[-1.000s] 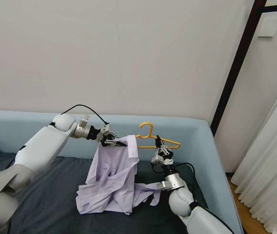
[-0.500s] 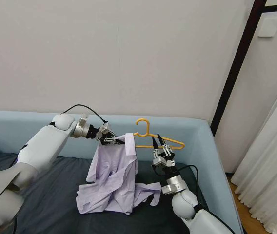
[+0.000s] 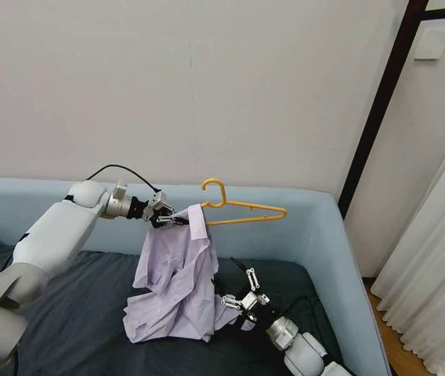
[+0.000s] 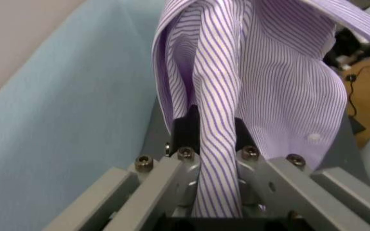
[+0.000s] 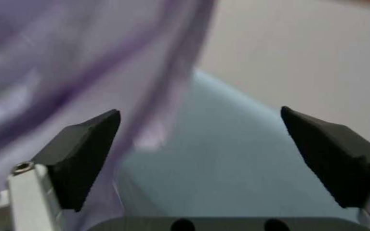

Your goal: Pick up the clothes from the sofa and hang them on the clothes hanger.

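Head view: 1 shirt, 1 hanger

Raised at its top: a lilac-and-white pinstriped shirt, cotton-like, crumpled. Clamped by a fold near the collar between the fingers of the left gripper. Hanging down from there in loose creases, with the lower hem and one sleeve bunched on the dark seat of the pale blue sofa. Beside the collar: a thin orange plastic clothes hanger, up in the air before the sofa's backrest. Hook uppermost, roughly level, one arm tucked under the shirt's collar, the other arm bare and pointing toward the robot's right.
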{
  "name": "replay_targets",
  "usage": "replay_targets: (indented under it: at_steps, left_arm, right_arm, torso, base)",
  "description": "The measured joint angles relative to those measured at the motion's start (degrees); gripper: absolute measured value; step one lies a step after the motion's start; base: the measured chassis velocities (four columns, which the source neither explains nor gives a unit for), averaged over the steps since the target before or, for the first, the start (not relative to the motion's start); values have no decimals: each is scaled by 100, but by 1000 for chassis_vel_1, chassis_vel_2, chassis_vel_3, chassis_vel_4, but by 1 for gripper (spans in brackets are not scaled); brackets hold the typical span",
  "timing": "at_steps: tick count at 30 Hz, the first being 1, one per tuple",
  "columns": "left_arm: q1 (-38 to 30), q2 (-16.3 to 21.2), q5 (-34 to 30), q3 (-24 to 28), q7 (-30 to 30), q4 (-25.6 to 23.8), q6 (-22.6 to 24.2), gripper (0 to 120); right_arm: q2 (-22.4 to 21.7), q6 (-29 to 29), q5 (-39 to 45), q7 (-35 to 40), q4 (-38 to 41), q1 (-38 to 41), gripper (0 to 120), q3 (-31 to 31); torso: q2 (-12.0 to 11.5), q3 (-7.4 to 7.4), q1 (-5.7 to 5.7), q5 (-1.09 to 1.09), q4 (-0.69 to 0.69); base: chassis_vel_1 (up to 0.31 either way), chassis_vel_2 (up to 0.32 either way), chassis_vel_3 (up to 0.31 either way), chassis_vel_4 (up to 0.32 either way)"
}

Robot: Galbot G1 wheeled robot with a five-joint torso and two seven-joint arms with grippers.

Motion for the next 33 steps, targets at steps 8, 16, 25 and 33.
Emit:
replay_targets:
  at_steps: [8,16,25,33]
  left_arm:
    - [311,223,312,-156,119,57,-60,1]
    - [811,426,649,-651,182,50,-137,1]
    - [1072,555,861,-868,219,-20,-257,1]
    - [1357,664,871,-1014,266,-272,-289,1]
  right_arm:
    - [126,-764,-248,37,-458,153,100,-47]
    - [427,-1062,-739,-695,-1425,790,100,-199]
    - [775,-1899,53,-2084,-1739,1473,100,-626]
    - [1027,-2452,156,-1943,-2164,1616,97,-650]
  torso:
    - [0,0,0,-3,0]
    - [0,0,0,-2,1]
    - [0,0,0,-1,2]
    - [0,0,0,-2,0]
  base:
    - [0,0,0,0]
    - [0,0,0,0]
    - [0,0,0,0]
    - [0,0,0,0]
